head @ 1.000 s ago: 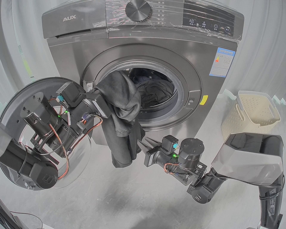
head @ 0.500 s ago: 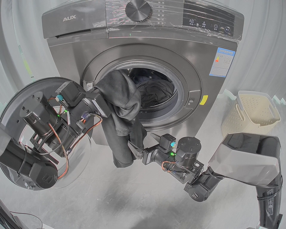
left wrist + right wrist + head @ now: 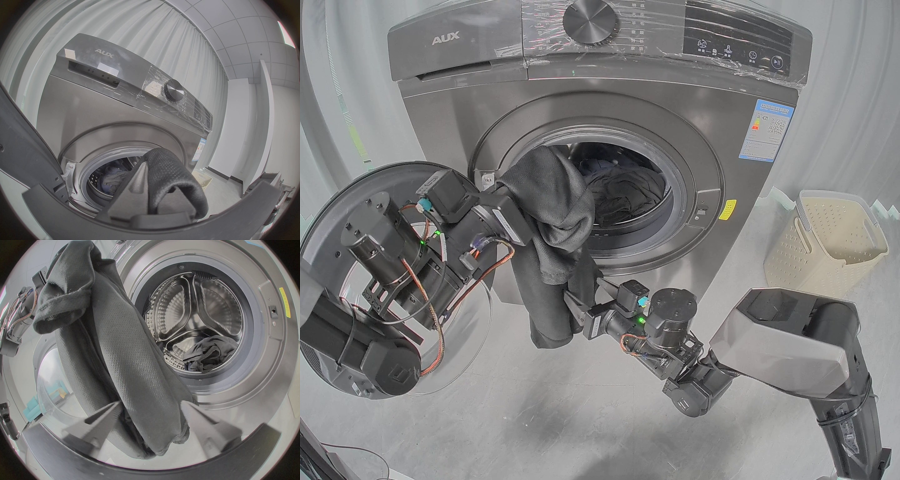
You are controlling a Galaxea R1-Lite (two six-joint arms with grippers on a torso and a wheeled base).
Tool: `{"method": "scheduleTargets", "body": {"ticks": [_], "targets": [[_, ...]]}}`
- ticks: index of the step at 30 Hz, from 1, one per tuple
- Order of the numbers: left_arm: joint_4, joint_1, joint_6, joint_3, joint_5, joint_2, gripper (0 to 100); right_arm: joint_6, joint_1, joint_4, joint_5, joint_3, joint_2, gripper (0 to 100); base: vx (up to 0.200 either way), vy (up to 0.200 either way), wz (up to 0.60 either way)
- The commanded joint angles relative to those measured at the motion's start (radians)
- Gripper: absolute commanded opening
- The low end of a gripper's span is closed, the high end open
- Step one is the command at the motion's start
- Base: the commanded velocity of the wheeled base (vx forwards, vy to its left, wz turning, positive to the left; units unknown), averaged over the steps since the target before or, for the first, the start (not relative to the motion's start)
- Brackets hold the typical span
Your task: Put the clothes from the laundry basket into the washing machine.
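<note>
Your left pincer (image 3: pixel 156 190) is clamped on the dark, perforated mesh garment (image 3: pixel 556 200) draped at the round steel mouth of the washing machine (image 3: pixel 650 106); your right pincer (image 3: pixel 151 404) gapes wide, straddling its hanging folds

A dark grey garment (image 3: pixel 555 203) hangs at the open washing machine (image 3: pixel 456 119) mouth, cream laundry basket (image 3: pixel 797 250) beside.
</note>
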Motion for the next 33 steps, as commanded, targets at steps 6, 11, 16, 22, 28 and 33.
{"method": "scheduleTargets", "body": {"ticks": [6,11,16,22,28,33], "targets": [[-0.001,0.003,0.0,0.012,-0.001,0.003,0,0.003,-0.014,-0.012,0.0,0.025,-0.047,0,0.0,0.0,0.0],[-0.001,0.008,0.0,0.014,-0.001,0.003,0,0.003,-0.057,-0.01,0.0,0.148,-0.191,0,0.0,0.0,0.0],[-0.001,0.034,0.0,0.015,-0.004,0.003,0,0.0,-0.083,-0.01,0.001,0.295,-0.365,0,0.0,0.0,0.0],[-0.016,0.034,0.0,0.031,-0.006,-0.001,0,0.0,-0.085,-0.012,0.001,0.438,-0.514,0,0.0,0.0,0.0],[-0.076,0.032,0.001,0.054,-0.017,-0.001,0,0.014,-0.122,-0.033,0.004,0.59,-0.653,0,0.0,0.0,0.0],[-0.076,0.032,0.001,0.055,-0.017,-0.011,0,0.004,-0.157,-0.024,0.01,0.59,-0.727,0,0.0,0.0,0.0]]}}
